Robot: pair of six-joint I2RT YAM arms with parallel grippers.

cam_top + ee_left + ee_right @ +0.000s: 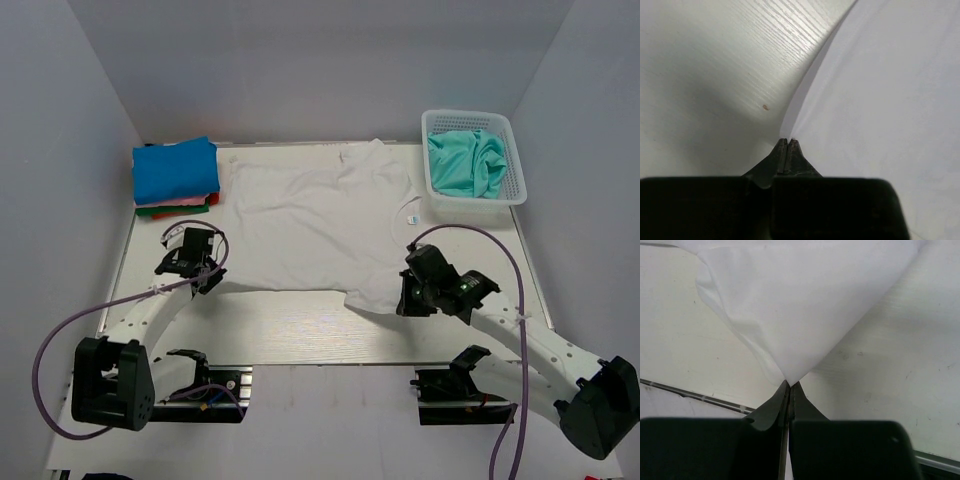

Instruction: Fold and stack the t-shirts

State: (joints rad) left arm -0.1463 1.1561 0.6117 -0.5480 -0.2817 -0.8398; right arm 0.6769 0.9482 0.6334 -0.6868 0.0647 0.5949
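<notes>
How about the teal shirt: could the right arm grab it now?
Probably not yet: the right gripper is shut on a corner of the white shirt. Once it lets go, the open-topped basket leaves the teal shirt uncovered.

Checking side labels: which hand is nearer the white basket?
Right. The right hand pinches the white t-shirt's near-right corner, on the basket's side of the table; the left hand pinches the shirt's near-left edge, far across from it.

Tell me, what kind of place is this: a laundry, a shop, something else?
Most likely a robotics lab test booth, not a laundry. Two robot arms are bolted to a white table walled by plain panels, with one white t-shirt spread out, a folded stack and a basket.
</notes>
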